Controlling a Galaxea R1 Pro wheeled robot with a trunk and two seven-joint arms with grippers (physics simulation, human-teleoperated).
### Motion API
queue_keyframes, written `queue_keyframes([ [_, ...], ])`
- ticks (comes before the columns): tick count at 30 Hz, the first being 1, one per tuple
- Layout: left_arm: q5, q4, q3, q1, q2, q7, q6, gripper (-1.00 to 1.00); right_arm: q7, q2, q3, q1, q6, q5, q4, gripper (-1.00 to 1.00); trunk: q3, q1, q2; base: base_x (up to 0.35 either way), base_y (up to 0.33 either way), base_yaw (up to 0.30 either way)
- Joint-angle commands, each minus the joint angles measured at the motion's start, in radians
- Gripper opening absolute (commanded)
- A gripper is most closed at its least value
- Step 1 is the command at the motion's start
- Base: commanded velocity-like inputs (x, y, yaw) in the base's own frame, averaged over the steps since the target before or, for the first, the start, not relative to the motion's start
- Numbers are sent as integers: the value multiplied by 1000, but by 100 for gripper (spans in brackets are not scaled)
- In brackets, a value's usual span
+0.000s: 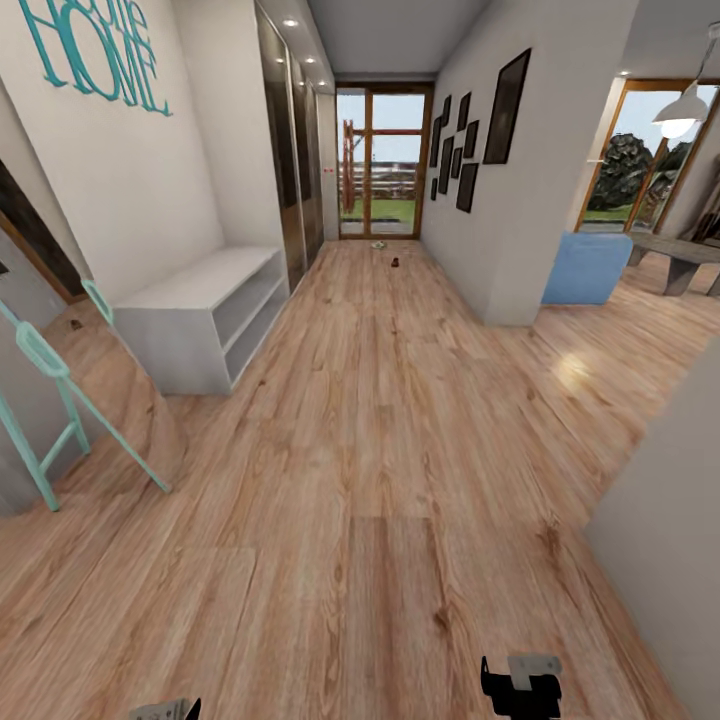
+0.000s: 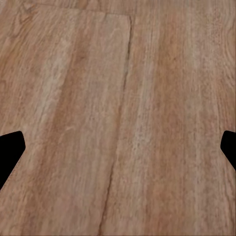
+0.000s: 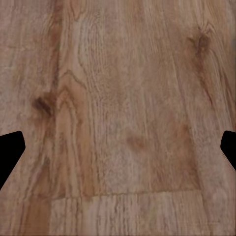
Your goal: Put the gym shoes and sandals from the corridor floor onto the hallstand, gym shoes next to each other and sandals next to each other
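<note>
While both arms hung low over bare corridor floor [image 1: 380, 480], nothing was in hand. In each wrist view the fingers stood spread wide, the left gripper [image 2: 118, 147] and the right gripper [image 3: 118, 147] each showing dark tips at the two edges of the picture with only wood grain between them. In the head view the right gripper [image 1: 520, 688] showed at the lower edge and a corner of the left gripper [image 1: 165, 710] beside it, both cut off by the frame.

The step in hand looked like the drive toward the shoes. To do it well, the base ought to roll straight down the corridor, keep the arms tucked clear of the walls, and stop with the shoes just ahead of the fingers rather than under them.

Ahead of the left fingers and off to that side stood the hallstand [image 1: 205, 300], a pale bench with two open shelves, both seemingly bare; the whole bench was plain to see. Much farther ahead of the fingers, near the glass door [image 1: 383, 165], lay a small dark speck [image 1: 397, 263], probably a sandal, and a paler one [image 1: 378, 244], perhaps a gym shoe. Both were too small to identify, and the other two shoes could not be made out.
</note>
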Motion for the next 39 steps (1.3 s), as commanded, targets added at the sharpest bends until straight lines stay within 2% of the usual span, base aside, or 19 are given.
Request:
queue_keyframes([
  [1, 9, 1, 4, 0, 0, -10, -1, 100, -3, 0, -8, -1, -3, 11, 1, 100, -1, 0, 0, 337, 0, 0],
  [39, 9, 1, 4, 0, 0, -10, -1, 100, -6, 0, -7, -1, -3, 11, 1, 100, -1, 0, 0, 337, 0, 0],
])
